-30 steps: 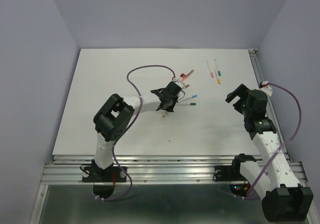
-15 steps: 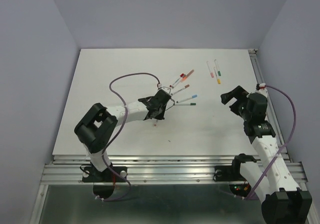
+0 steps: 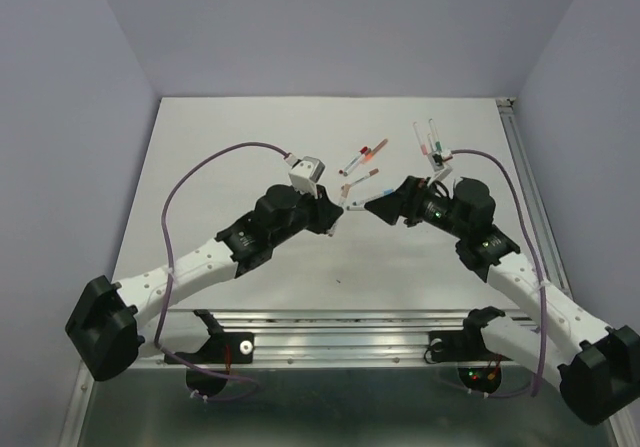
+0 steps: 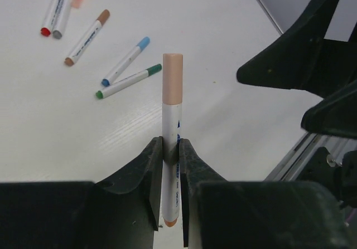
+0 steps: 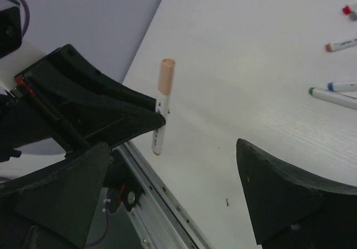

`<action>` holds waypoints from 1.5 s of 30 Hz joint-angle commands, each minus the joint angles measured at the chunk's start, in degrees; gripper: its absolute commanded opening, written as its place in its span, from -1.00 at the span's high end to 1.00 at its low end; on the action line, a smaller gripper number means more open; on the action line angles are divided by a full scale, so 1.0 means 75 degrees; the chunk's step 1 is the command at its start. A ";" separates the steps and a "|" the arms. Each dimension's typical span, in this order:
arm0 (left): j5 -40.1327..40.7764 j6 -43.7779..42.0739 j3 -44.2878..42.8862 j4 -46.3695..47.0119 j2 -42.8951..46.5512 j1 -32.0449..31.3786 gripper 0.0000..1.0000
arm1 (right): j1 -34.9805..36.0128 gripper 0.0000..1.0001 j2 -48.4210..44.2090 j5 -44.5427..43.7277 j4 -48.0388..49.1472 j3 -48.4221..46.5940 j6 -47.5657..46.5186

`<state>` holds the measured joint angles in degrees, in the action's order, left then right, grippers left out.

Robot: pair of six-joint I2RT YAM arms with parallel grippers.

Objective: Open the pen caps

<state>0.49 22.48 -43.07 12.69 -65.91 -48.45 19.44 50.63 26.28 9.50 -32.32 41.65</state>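
Left gripper (image 4: pixel 170 146) tight on peach-capped pen (image 4: pixel 171 118)

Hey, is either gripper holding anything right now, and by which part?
The left gripper clamps a pen mid-barrel, below the peach cap. The right gripper is open, holding nothing.

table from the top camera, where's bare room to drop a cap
Bare: the table far left, beyond the left arm; the near middle between it and the right arm, up to the rail. Crowded: loose pens at centre back, more pens back right.
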 commanded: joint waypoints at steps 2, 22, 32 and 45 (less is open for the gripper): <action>-0.1002 0.0295 0.0187 0.1073 0.0186 -0.0126 1.00 | 0.1391 -1.00 0.0865 -0.1170 0.0268 -0.1269 -0.0667; -0.1132 0.0881 0.0797 0.1613 0.0596 -0.0197 1.00 | 0.2669 -0.36 0.1816 -0.2731 0.1617 -0.1562 -0.0409; -0.1167 0.0823 0.0856 0.1508 0.0714 -0.0220 1.00 | 0.2752 0.64 0.1921 -0.3070 0.1582 -0.1621 -0.0456; -0.1132 0.0741 0.0458 0.0910 0.0281 -0.0267 -0.10 | 0.2752 0.99 0.1898 -0.3141 0.1242 -0.1820 -0.0222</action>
<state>-7.05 28.91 -37.30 20.91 -62.57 -49.80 40.23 65.12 5.30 17.61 -40.69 39.29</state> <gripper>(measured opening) 0.458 0.225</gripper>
